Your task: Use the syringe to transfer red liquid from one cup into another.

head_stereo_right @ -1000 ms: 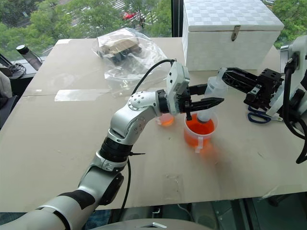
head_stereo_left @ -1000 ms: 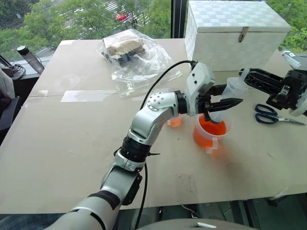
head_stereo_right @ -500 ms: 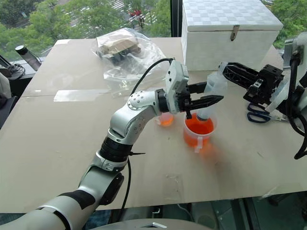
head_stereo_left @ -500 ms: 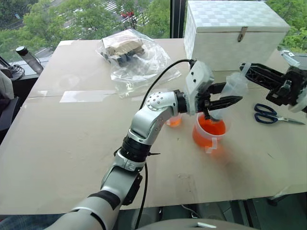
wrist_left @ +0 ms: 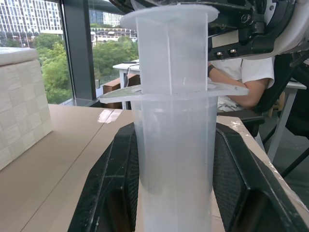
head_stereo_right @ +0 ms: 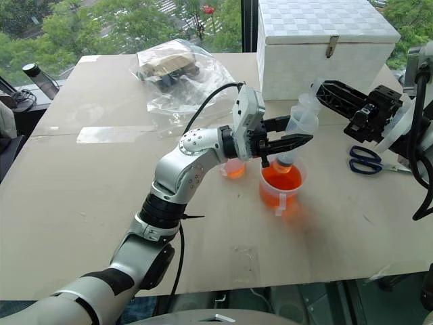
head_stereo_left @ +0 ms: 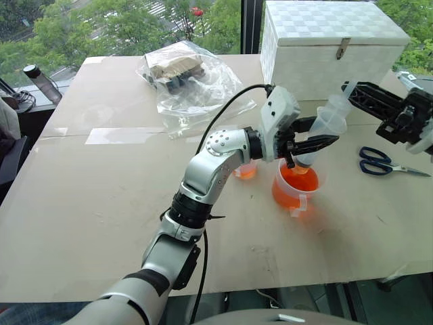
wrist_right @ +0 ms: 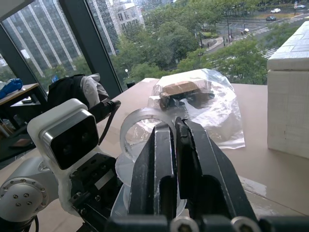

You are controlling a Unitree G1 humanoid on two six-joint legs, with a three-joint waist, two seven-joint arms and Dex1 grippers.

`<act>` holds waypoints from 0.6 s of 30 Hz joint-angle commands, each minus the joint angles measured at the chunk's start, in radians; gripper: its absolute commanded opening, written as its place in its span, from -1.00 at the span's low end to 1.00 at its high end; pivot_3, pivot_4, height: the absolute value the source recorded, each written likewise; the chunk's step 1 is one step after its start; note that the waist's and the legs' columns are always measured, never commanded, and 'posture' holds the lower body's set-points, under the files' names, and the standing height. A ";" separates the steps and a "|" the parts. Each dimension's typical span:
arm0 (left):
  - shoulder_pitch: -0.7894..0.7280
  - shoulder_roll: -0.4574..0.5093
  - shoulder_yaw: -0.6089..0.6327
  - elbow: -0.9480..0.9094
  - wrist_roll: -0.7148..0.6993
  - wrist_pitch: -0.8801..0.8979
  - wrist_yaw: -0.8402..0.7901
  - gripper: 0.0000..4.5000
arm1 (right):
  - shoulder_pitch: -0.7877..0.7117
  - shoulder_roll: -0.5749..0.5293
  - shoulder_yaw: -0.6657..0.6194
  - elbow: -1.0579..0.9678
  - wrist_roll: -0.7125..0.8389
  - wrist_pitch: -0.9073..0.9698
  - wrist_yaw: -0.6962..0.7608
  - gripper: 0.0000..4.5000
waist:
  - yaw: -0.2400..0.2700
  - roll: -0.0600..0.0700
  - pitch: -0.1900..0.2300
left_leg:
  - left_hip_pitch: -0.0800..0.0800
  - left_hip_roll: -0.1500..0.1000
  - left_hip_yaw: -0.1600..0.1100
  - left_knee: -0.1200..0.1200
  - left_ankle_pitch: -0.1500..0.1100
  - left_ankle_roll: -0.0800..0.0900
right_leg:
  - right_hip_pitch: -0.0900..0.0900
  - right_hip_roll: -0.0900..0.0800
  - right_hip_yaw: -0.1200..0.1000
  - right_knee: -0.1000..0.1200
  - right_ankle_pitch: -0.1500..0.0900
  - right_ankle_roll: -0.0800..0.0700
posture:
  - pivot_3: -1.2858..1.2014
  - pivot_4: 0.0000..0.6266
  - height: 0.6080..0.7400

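Observation:
The clear syringe (head_stereo_left: 329,117) stands tilted over the larger cup (head_stereo_left: 295,191), which holds red liquid, and its orange tip dips into that cup. My left gripper (head_stereo_left: 324,133) is shut on the syringe's barrel (wrist_left: 174,130), one black finger (wrist_left: 113,188) on each side. My right gripper (head_stereo_left: 350,89) is shut on the white plunger's top disc (wrist_right: 136,129). The smaller cup (head_stereo_left: 246,172), with a shallow orange layer, sits just behind my left forearm, to the left of the larger cup.
A white box (head_stereo_left: 331,40) stands at the back right. Blue-handled scissors (head_stereo_left: 381,162) lie right of the cups. A plastic bag (head_stereo_left: 189,78) lies at the back centre, and a bottle (head_stereo_left: 40,81) stands off the table's left edge. A seated person (wrist_left: 241,79) is beyond the table.
My right gripper has turned a little with the plunger's top, which now sits slightly higher. The left gripper, the syringe's barrel and both cups have stayed in place.

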 commanded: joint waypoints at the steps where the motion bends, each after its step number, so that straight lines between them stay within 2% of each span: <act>1: 0.002 -0.007 -0.046 -0.026 -0.007 0.002 -0.038 -0.35 | -0.040 -0.003 -0.106 0.041 -0.022 -0.077 -0.043 -0.98 | 0.000 0.000 0.000 | 0.000 0.000 0.000 0.000 0.000 0.000 | 0.000 0.000 0.000 0.000 0.000 0.000 | 0.03 -0.52 1.00; 11: -0.062 -0.024 -0.001 -0.039 -0.028 0.013 -0.013 -0.35 | -0.023 0.002 -0.100 0.023 -0.032 -0.076 -0.021 -0.98 | 0.001 0.000 0.000 | 0.000 0.000 0.000 0.000 0.000 0.000 | 0.000 0.000 0.000 0.000 0.000 0.000 | 0.03 -0.52 1.00; 16: -0.133 -0.020 0.047 -0.066 -0.069 0.101 0.010 -0.35 | -0.023 0.017 -0.109 0.033 -0.024 -0.098 -0.026 -0.98 | 0.000 0.000 0.000 | 0.000 0.000 0.000 0.000 0.000 0.000 | 0.000 0.000 0.000 0.000 0.000 0.000 | 0.03 -0.52 1.00; 18: -0.147 -0.020 0.059 -0.075 -0.077 0.117 0.018 -0.35 | -0.017 0.023 -0.116 0.041 -0.019 -0.101 -0.024 -0.70 | 0.000 0.000 0.000 | 0.000 0.000 0.000 0.000 0.000 0.000 | 0.000 0.000 0.000 0.000 0.000 0.000 | 0.03 -0.52 1.00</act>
